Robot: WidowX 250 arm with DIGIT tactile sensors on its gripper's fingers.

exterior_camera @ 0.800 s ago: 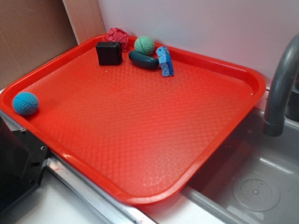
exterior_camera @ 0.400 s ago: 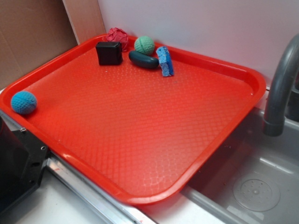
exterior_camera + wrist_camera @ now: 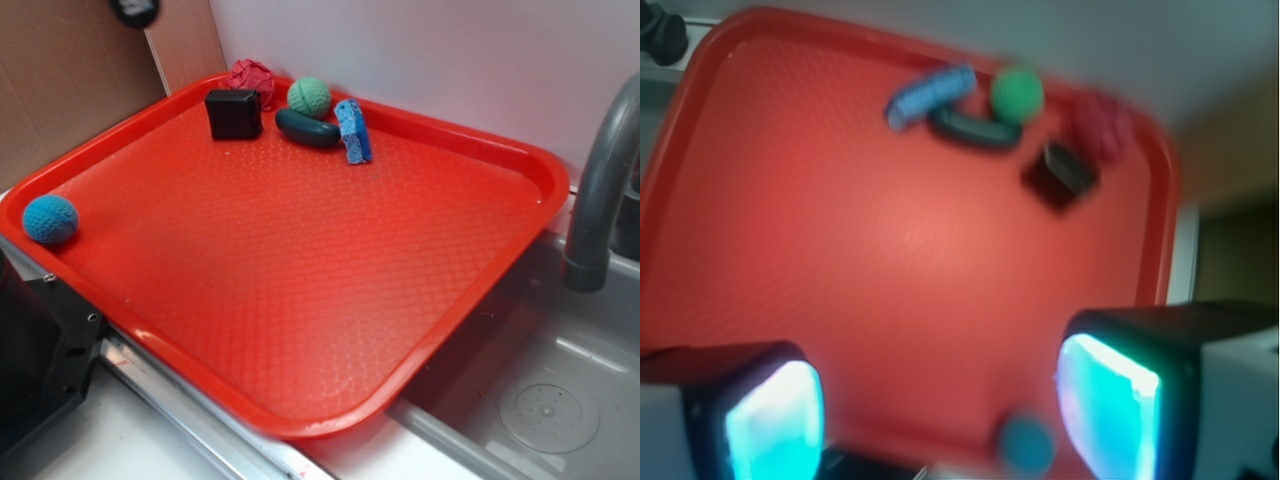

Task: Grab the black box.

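Nearest you in the wrist view, the end effector point(image 3: 940, 410) has its two glowing fingers point(image 3: 770, 425) spread wide at the bottom corners, nothing held between them, red tray below. Between them at the bottom edge sits the blue crocheted ball point(image 3: 1028, 445), blurred; in the exterior view that ball point(image 3: 49, 219) has crept a touch toward the left rim over the last moments.

Mid-frame, the tray floor is bare.

Far side now: the black box point(image 3: 234, 113) sits in the upper left of the exterior view, same spot as before, upright, just beside the dark oval object point(image 3: 307, 128), with the red crumpled ball point(image 3: 251, 78) close behind it. The green ball point(image 3: 309, 96) and blue sponge point(image 3: 352, 130) cluster to its right.

New at the top left edge: a dark piece of arm point(image 3: 135, 10) has just entered. You're high and well apart from the box point(image 3: 1060, 175); the approach is only starting, I'd judge.
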